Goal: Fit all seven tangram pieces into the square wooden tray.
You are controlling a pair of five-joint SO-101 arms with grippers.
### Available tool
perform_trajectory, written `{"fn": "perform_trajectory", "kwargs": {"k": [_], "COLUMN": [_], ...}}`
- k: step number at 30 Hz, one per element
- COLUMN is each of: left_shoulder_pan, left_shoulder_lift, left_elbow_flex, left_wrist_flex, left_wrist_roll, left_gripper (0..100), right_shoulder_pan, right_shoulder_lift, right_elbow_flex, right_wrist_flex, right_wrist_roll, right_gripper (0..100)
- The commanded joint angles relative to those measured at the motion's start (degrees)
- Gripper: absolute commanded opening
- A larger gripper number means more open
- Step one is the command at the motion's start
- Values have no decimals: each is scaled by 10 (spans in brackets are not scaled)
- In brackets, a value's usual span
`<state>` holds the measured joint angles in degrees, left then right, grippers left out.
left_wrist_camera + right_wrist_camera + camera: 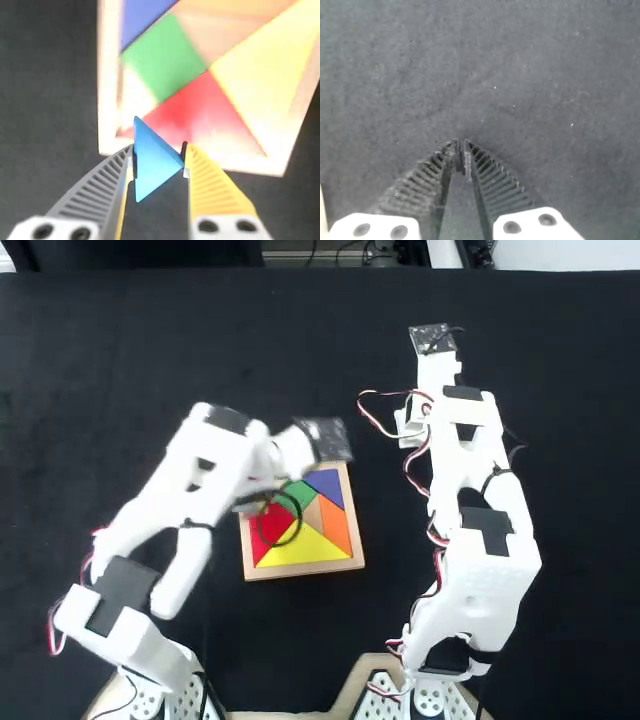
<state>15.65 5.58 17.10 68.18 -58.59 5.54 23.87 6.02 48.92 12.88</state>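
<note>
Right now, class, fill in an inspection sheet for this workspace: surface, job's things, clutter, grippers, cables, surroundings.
Surface: black cloth over the table.
Job's things: square wooden tray holds a dark blue piece, green square, orange piece, yellow triangle and red triangle; light blue triangle held near its rim.
Clutter: nothing seen.
Grippers: left gripper shut on the light blue triangle; right gripper shut, empty, over bare cloth.
Cables: red, white and black wires along the right arm; black cable loop over the tray.
Surroundings: loose cables beyond the cloth's far edge.
</note>
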Motion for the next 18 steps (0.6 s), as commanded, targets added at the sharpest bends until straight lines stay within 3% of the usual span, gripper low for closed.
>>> {"fn": "perform_trajectory", "kwargs": {"k": [1, 8, 18], "left_shoulder_pan": [27, 30, 29], "left_shoulder_lift": [-23, -20, -19], "left_elbow_flex": [24, 28, 51], "left_wrist_flex": [-108, -164, -164], "left_wrist_roll": [-11, -11, -11], "left_gripper": [32, 33, 33], "right_shoulder_pan": [5, 4, 4], "right_shoulder_lift": [-33, -33, -32], "right_elbow_flex": [-39, -38, -38], "right_wrist_flex": [-3, -3, -3], "right_wrist_roll": [-4, -4, -4], "right_gripper": [11, 11, 11]}}
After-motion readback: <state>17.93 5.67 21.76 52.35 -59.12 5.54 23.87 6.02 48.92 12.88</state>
